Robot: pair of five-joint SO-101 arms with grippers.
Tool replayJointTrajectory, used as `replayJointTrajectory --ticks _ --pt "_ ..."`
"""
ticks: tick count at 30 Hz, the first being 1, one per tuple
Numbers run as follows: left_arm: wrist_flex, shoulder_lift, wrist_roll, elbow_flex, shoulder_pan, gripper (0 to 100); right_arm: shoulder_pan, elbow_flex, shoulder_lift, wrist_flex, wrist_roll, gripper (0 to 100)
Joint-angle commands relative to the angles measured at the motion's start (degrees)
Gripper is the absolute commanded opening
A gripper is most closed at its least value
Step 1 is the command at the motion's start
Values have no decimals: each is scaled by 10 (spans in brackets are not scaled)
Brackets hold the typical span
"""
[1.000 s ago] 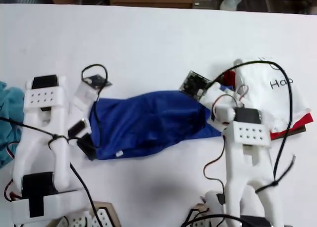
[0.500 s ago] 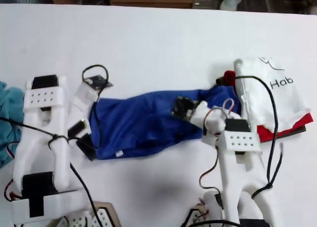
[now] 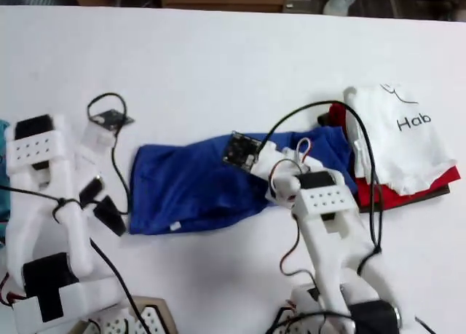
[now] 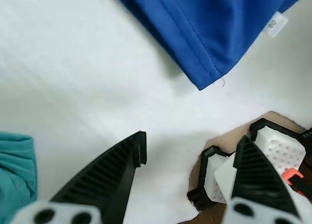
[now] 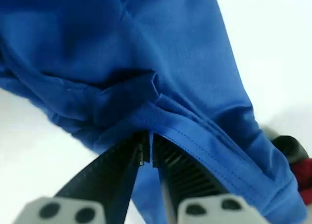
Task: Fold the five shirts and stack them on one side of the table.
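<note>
The blue shirt (image 3: 189, 185) lies across the middle of the table (image 3: 218, 57). In the last second I've moved my right gripper along it toward 9 o'clock, away from the folded stack (image 3: 397, 141), but the fold isn't underway yet. My right gripper (image 5: 146, 148) is pinched tight on a ridge of blue cloth, while my left gripper (image 4: 191, 141) has backed off toward 9 o'clock, wide apart and empty.

shirt (image 3: 189, 185) at centre, stack (image 3: 397, 145) just right
</note>
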Motion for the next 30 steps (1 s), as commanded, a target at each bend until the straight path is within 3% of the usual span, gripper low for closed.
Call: replayJointTrajectory --ticks 1,8,11,14,18,21,25,30 --pt "-3 -18 -2 -15 -11 309 10 -55 53 -23 -7 22" --pt "-71 -20 87 -21 -8 309 12 -86 103 24 -34 23" --pt "-118 -17 193 -15 -7 312 15 -98 54 52 -50 29" --pt "-125 -17 293 -16 11 312 14 -135 -36 106 -104 108" --pt "-127 -17 405 -18 80 312 23 -179 -156 186 -129 238" --pt "-128 -16 482 -16 138 312 68 -182 -222 228 -122 255" --pt "-185 4 498 -21 147 312 175 -159 -269 236 -122 255" --pt "-213 127 485 -52 136 312 269 -134 -277 216 -122 255"
